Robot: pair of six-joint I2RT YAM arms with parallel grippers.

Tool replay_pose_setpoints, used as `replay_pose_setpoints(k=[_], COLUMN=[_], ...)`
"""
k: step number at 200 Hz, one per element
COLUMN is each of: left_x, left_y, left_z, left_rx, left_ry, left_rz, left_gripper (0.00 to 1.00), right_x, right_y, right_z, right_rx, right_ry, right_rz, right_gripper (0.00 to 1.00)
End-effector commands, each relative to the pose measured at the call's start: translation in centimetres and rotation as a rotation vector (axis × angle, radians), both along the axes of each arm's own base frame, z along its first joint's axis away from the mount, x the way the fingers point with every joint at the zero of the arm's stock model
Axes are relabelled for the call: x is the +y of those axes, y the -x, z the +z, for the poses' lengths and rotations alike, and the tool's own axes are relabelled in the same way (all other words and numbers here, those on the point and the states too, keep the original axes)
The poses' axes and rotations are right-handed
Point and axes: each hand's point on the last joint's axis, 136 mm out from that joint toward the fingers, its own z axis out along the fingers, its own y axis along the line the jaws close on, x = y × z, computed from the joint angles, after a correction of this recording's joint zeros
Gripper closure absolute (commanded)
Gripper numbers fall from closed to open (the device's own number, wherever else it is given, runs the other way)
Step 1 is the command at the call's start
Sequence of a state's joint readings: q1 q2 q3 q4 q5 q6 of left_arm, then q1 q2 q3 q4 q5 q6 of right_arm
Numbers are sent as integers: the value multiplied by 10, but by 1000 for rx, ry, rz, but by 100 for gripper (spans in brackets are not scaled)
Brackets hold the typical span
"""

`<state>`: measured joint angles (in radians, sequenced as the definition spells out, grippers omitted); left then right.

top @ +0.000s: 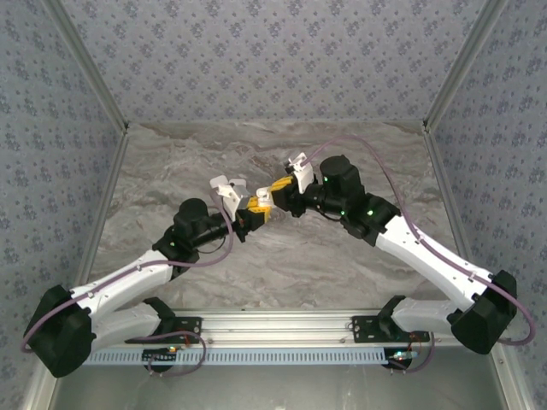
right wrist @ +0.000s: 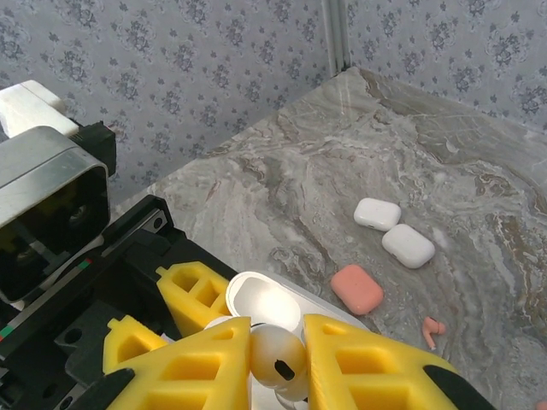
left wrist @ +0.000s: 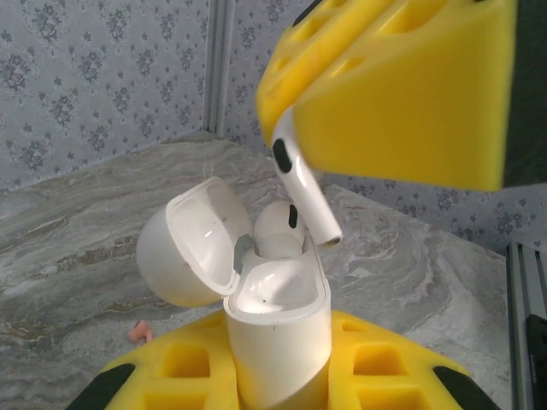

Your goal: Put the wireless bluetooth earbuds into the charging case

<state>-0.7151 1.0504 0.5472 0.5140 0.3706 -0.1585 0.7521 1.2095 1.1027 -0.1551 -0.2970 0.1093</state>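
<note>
The open white charging case [left wrist: 278, 325] is gripped upright between the yellow fingers of the left end effector [left wrist: 278, 376], which is closed narrowly on its lower body. Its lid [left wrist: 184, 252] is swung back on the hinge, to the left in the left wrist view. Inside the case, a seated earbud [left wrist: 275, 229] is seen in one well.

Just above the case, a white earbud [left wrist: 306, 188] is pinched by its head in the right end effector [right wrist: 278, 363], whose yellow fingers are closed on it. The stem is tilted down toward the case's open mouth, with its tip near the rim; whether it touches cannot be told. Both end effectors are held over the middle of the marbled desk [right wrist: 427, 154].

Beyond the case, in the right wrist view, a pink closed case [right wrist: 357, 289] is laid on the desk, with a small pink earbud [right wrist: 433, 330] near it. Farther from the charging case, a white closed case [right wrist: 408, 245] and a second white closed case [right wrist: 377, 213] are set side by side, almost touching.
</note>
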Motion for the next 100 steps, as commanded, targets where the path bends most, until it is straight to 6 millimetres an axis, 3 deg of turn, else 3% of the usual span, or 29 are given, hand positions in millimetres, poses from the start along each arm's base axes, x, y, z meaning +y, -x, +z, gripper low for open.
replay_pose_setpoints(k=[1, 100], left_x=[-5, -4], left_y=[2, 1], left_z=[31, 31], left_rx=[-69, -73], left_ry=[53, 50], left_rz=[-22, -15], left_gripper=[98, 98], right_x=[6, 16], right_y=[-3, 1], right_z=[18, -2], right_rx=[-36, -8], right_ry=[-28, 45], right_rz=[-11, 13], right_gripper=[77, 77])
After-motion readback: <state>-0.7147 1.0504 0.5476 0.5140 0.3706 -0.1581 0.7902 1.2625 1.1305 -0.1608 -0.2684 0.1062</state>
